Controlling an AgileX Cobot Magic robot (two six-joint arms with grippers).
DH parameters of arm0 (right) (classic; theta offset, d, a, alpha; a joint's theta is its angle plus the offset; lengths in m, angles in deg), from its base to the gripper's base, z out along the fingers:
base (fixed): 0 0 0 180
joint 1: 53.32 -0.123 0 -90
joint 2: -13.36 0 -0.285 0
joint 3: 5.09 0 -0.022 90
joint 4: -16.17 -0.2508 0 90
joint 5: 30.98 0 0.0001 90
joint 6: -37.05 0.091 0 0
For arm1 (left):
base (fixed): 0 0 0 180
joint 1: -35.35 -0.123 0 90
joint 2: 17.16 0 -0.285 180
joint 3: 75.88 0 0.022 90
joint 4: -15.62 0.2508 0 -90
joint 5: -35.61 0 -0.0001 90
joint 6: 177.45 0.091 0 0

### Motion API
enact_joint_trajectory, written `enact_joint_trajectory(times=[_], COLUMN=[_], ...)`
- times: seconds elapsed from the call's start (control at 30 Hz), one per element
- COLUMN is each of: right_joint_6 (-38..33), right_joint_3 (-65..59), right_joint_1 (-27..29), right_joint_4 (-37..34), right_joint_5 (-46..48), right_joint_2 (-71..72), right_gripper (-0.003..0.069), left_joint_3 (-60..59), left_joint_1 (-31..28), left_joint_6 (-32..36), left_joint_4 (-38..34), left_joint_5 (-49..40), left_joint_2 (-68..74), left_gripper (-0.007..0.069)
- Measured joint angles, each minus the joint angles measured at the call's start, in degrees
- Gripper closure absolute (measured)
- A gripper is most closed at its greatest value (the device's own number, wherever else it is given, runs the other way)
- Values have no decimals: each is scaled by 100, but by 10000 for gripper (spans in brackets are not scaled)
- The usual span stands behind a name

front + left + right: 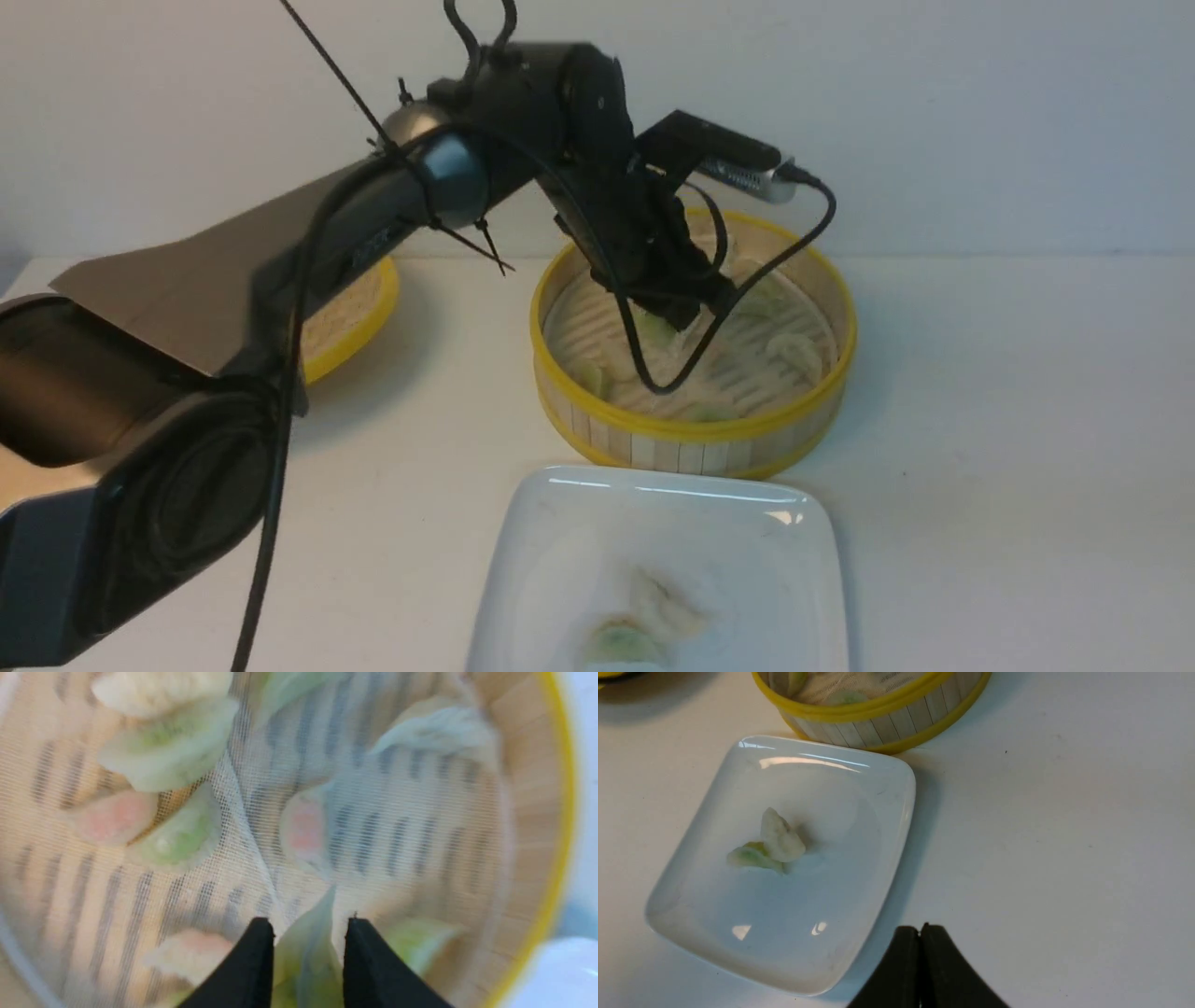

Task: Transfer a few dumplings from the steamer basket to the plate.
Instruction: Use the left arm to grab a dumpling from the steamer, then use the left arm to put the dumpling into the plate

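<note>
The steamer basket [691, 431] stands at mid-table with several dumplings on its white liner. My left gripper [677, 317] reaches down inside it. In the left wrist view the left gripper [308, 924] has a pale green dumpling [306, 961] wedged between its two black fingers, touching both. A pinkish dumpling [303, 830] and a green one [180, 835] lie further on. The white plate [579, 523] sits in front of the basket and holds two dumplings [782, 840], one whitish and one green [749, 856]. My right gripper [920, 927] hovers shut beside the plate [859, 788], holding nothing.
A flat yellow-rimmed woven lid [359, 317] lies to the left of the basket, partly hidden by the left arm. A cable [747, 289] loops from the wrist camera down into the basket. The basket's near wall [878, 723] almost touches the plate's far edge.
</note>
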Motion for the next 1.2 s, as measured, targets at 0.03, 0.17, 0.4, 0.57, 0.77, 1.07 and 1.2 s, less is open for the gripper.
enact_joint_trajectory(times=[0.03,0.17,0.4,0.57,0.77,1.07,1.2], right_joint_6=[0,0,-5,-20,-37,-37,-37], right_joint_3=[0,0,0,0,0,0,0], right_joint_1=[0,0,0,0,0,0,0], right_joint_4=[0,0,-21,-21,-21,-21,-21], right_joint_5=[0,6,6,6,6,49,68], right_joint_2=[0,0,0,0,0,0,0], right_gripper=[673,673,673,673,673,673,673], left_joint_3=[109,254,-1046,-2868,-4327,-4650,-4656], left_joint_1=[0,0,0,93,502,567,567], left_joint_6=[14,37,-81,-159,-167,-218,-218], left_joint_4=[0,39,138,140,294,780,811], left_joint_5=[-267,-842,-922,-900,245,1352,1432], left_joint_2=[-96,-425,-1631,-2410,-2452,-1661,-1436], left_gripper=[454,454,454,454,454,454,454])
